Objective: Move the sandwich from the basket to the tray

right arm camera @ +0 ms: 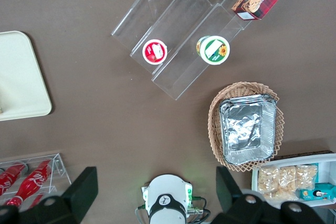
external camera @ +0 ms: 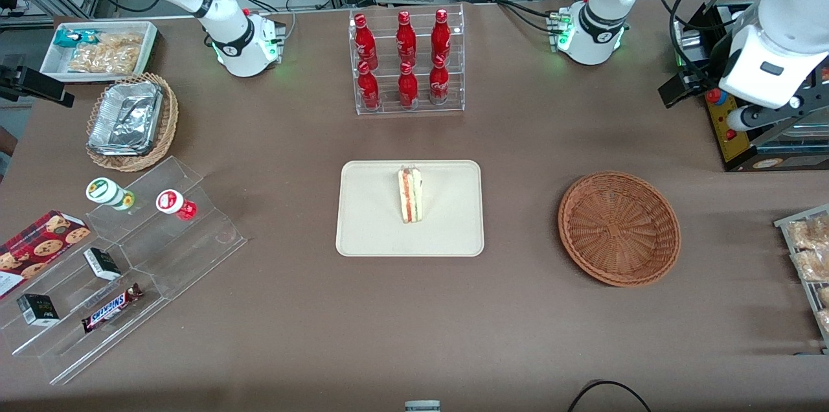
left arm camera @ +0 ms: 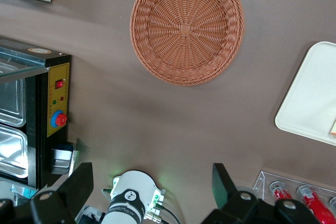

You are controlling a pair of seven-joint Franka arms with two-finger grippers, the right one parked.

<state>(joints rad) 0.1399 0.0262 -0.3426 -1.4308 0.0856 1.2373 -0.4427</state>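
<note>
On the tray (external camera: 375, 217), well apart from my raised gripper (left arm camera: 152, 187), whose fingers are spread and hold nothing, the sandwich (external camera: 410, 195) stands with its long axis running toward the front camera, and between us lies the bare basket (external camera: 618, 227).

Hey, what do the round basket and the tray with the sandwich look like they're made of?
Basket: woven wicker or rattan, reddish-brown, radiating strands visible. Tray: probably matte cream plastic, smooth with a low moulded rim. The open claw sits high above the table, off the basket's side.
</note>
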